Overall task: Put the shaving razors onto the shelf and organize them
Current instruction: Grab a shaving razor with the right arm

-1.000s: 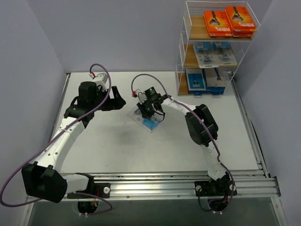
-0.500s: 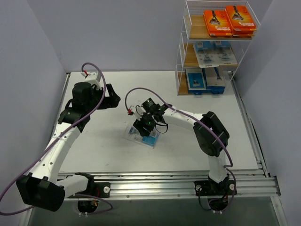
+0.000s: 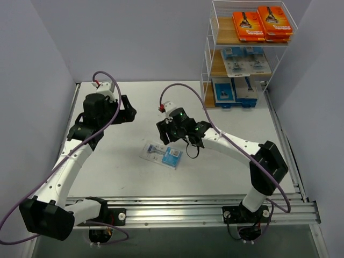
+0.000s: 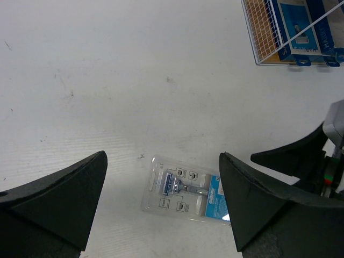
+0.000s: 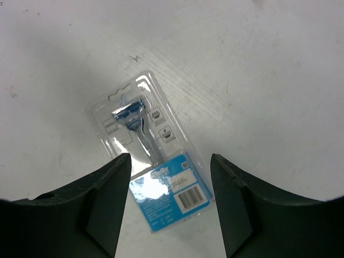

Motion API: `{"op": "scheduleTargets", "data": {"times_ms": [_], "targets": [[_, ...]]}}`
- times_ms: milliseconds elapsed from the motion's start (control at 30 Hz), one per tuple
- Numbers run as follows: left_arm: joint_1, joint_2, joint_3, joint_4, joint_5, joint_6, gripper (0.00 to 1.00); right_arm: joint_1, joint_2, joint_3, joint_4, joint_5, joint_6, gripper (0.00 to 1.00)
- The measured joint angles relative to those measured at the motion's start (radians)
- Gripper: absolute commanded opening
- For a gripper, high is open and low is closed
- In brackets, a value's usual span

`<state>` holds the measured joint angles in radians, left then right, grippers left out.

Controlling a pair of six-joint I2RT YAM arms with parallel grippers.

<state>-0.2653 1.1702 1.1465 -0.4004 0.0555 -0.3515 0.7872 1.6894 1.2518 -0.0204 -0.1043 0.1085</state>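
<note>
Table (image 3: 118, 172), white top, with both arm bases bolted along its near edge. One shaving razor in a clear blister pack (image 3: 163, 154) with blue card lies flat near the middle of the table, slightly toward the near edge. It is skewed to the table's sides and touches neither arm. Right gripper (image 5: 170, 161) hangs above the far right end of that pack with its jaws apart and nothing held. In the right wrist view the pack's blue card end shows on the table between the two fingers. Left gripper (image 4: 162, 157) is raised over the left part of the table, toward the far edge, with jaws spread wide and nothing between them. The left wrist view looks down on the same pack. Shelf (image 3: 207, 64), a white wire rack with three wooden tiers, stands upright at the far right corner of the table. Its bottom tier holds blue-and-grey boxes (image 3: 234, 91) lying flat side by side. The middle tier holds clear blister packs (image 3: 244, 62) laid flat. The top tier holds orange boxes (image 3: 263, 22) laid flat, side by side; whether they are stacked cannot be told.
</note>
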Motion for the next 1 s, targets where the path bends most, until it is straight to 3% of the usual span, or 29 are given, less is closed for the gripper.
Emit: {"op": "scheduleTargets", "data": {"times_ms": [200,500,733,1000], "targets": [[0.0,0.034,0.0,0.0,0.034,-0.004,0.94,0.132,-0.134,-0.188,-0.027,0.18,0.224,0.56],[0.0,0.057,0.0,0.0,0.085,-0.011,0.94,0.378,-0.152,-0.356,-0.054,0.385,0.488,0.56],[-0.008,0.07,0.0,0.0,0.106,-0.011,0.94,0.407,-0.117,-0.413,-0.032,0.485,0.636,0.47],[-0.029,0.07,0.0,0.0,0.11,-0.011,0.94,0.393,-0.017,-0.417,0.042,0.534,0.708,0.45]]}}
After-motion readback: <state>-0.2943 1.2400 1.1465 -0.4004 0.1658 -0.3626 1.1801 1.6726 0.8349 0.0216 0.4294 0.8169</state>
